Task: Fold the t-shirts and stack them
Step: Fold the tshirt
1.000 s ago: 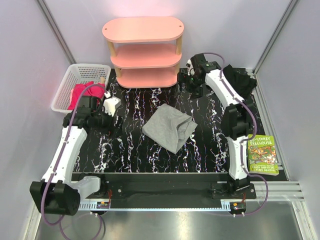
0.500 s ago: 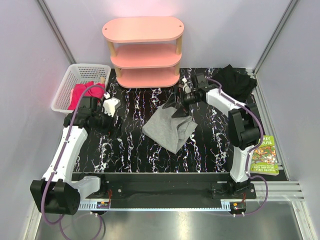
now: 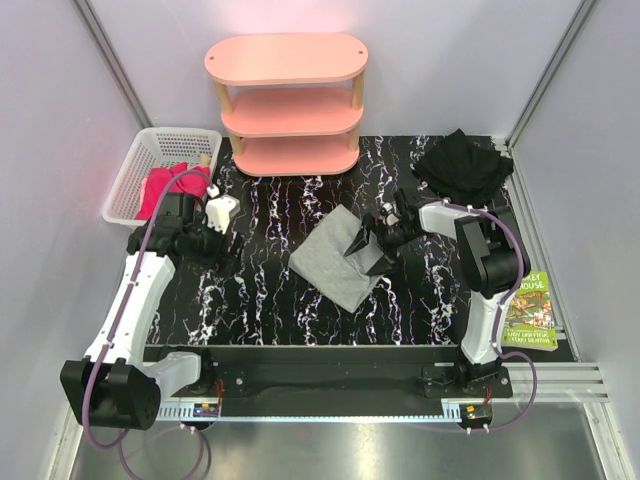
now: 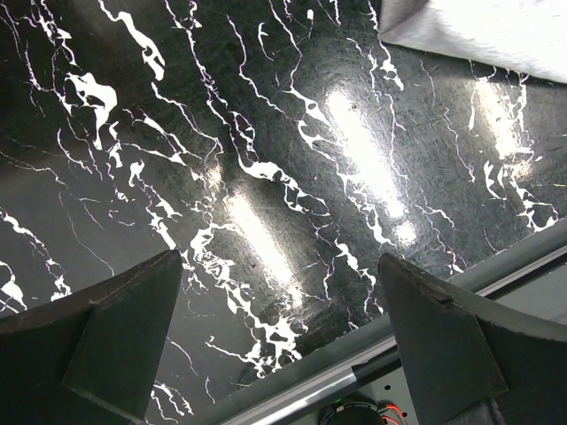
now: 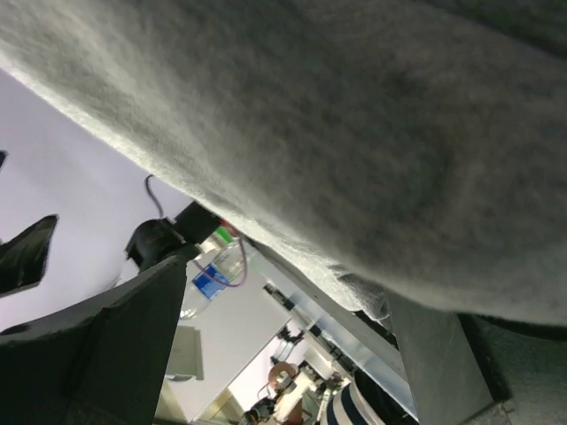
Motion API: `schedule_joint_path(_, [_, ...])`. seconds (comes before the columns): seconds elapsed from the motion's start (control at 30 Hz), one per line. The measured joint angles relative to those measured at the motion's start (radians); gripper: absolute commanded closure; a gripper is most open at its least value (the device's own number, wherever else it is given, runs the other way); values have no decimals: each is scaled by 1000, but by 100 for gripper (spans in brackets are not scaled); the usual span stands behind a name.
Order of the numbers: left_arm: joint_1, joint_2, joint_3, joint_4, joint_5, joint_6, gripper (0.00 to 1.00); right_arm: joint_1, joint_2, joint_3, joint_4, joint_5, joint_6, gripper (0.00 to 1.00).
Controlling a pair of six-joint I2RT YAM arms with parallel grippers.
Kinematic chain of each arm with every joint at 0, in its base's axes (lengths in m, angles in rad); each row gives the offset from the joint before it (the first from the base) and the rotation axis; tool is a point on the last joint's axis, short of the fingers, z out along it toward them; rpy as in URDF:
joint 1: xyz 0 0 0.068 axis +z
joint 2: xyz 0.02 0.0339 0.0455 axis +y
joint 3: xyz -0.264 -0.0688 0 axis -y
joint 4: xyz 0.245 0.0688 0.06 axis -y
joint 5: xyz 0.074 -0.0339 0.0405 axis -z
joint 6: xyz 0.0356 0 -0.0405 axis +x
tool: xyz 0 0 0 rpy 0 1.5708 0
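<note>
The grey t-shirt (image 3: 333, 258) lies folded in the middle of the black marbled table (image 3: 260, 300). My right gripper (image 3: 370, 243) is low at the shirt's right edge, turned on its side and open. In the right wrist view the grey cloth (image 5: 372, 115) fills the upper frame and lies against the spread fingers; the gripper (image 5: 283, 283) holds nothing. My left gripper (image 3: 215, 238) is open and empty above the table's left part (image 4: 279, 266), with a corner of the grey shirt (image 4: 478, 27) at the far edge. A black t-shirt (image 3: 462, 165) lies bundled at the back right. A magenta shirt (image 3: 170, 187) sits in the basket.
A white basket (image 3: 135, 170) stands at the back left. A pink three-tier shelf (image 3: 290, 100) stands at the back middle. A green-covered book (image 3: 527, 310) lies on the table's right edge. Walls close in on both sides.
My right arm has swung from the back right corner down to the grey shirt's right edge. The shirt's right side now lies flatter. The left arm has not moved.
</note>
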Motion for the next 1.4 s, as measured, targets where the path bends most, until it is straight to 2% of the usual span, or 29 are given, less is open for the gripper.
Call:
schedule_joint_path(0.13, [0,0,0,0,-5,3,1,-3,-10,58,-110,100,-44,0])
schedule_joint_path(0.27, [0,0,0,0,-8,6,1,1,-42,189,-208,202,-74,0])
schedule_joint_path(0.4, [0,-1,0,0,-13,6,1,27,-98,376,-254,226,-82,0])
schedule_joint_path(0.5, [0,-3,0,0,-20,7,1,80,-133,463,-239,183,-80,0])
schedule_joint_path(0.7, [0,-10,0,0,-24,7,1,159,-103,402,-157,74,-65,0])
schedule_joint_path(0.93, [0,-20,0,-4,-30,8,1,150,148,288,-103,56,-70,0])
schedule_joint_path(1.0, [0,-22,0,-6,-30,8,1,143,174,283,-101,-6,-57,0])
schedule_joint_path(1.1, [0,-23,0,-7,-30,10,1,142,172,283,-94,-16,-63,0])
schedule_joint_path(1.27, [0,-23,1,-8,-30,11,1,109,164,344,-135,4,-92,0])
schedule_joint_path(1.4, [0,-23,14,-16,-31,15,1,-18,162,482,-148,44,-109,0])
